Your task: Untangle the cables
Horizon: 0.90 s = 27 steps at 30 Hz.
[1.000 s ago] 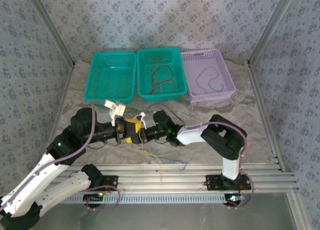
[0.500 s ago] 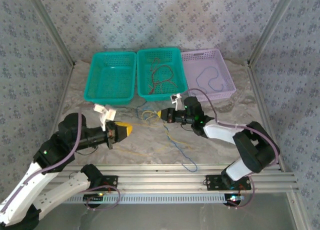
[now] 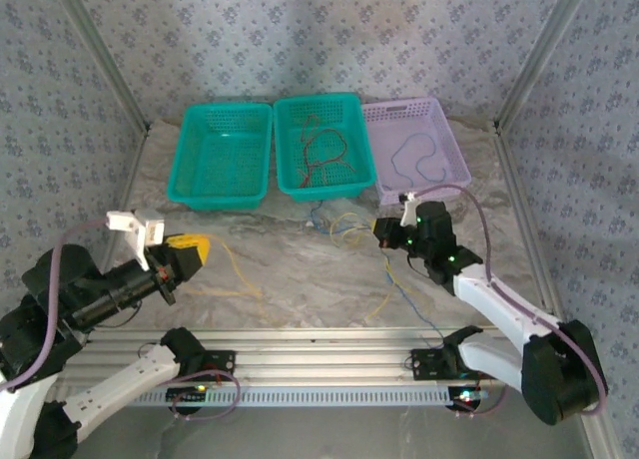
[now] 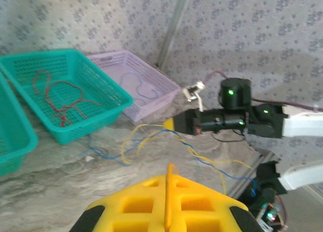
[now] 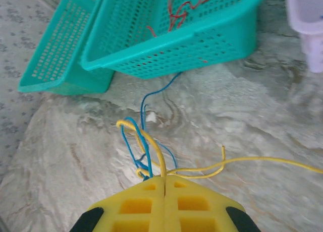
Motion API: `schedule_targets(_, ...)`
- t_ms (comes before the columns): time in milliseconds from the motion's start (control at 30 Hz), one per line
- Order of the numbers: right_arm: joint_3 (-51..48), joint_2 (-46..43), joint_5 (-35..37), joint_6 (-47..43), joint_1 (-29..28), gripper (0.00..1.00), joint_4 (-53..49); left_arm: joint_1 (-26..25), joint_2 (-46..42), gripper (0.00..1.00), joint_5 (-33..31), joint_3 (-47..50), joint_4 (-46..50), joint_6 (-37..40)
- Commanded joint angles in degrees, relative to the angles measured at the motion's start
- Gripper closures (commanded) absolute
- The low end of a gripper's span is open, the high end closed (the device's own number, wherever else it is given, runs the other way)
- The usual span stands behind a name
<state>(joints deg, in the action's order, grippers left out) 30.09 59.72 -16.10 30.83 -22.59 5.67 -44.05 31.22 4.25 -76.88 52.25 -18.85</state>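
Apparently mid-separation: left gripper [image 3: 203,249] shut, seemingly on a yellow cable [image 3: 245,277], right gripper [image 3: 380,231] shut on the yellow and blue cables [image 3: 339,223] knotted on the table [image 3: 300,264] before the baskets [image 3: 319,194]; next, probably a wider, gentle spread.

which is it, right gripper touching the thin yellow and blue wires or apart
Touching. The right wrist view shows the thin yellow wire and thin blue wire running into the seam of the shut right gripper.
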Motion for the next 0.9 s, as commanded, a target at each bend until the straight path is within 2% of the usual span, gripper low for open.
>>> schedule_targets(0,-1.5,-2.6,1.4,-1.5,0.8,1.00,-4.0,-0.3,1.6,1.00,-5.5,-2.0,1.5,2.1)
schedule_targets(200,-1.8,-5.5,-4.2,-1.6,-0.3,1.00,-0.4,-0.3,9.1,1.00,-11.3,-6.3,-4.3,5.8)
schedule_targets(333,-0.8,-7.7,-7.4,-2.5,-2.0,1.00,-0.2,-0.1,16.9,1.00,-20.8,-10.5,-9.3,12.3)
schedule_targets(400,0.1,-9.5,-7.5,-3.0,-3.1,1.00,-1.2,2.0,21.4,1.00,-23.4,-11.9,-12.7,15.1)
schedule_targets(633,4.5,-14.9,-8.5,-3.5,-4.0,1.00,-6.0,19.9,33.9,1.00,-6.8,-14.9,-19.9,10.3)
schedule_targets(867,8.9,-19.1,-8.3,-3.3,-4.3,1.00,-10.7,31.8,43.6,1.00,-0.4,-13.0,-27.0,4.0)
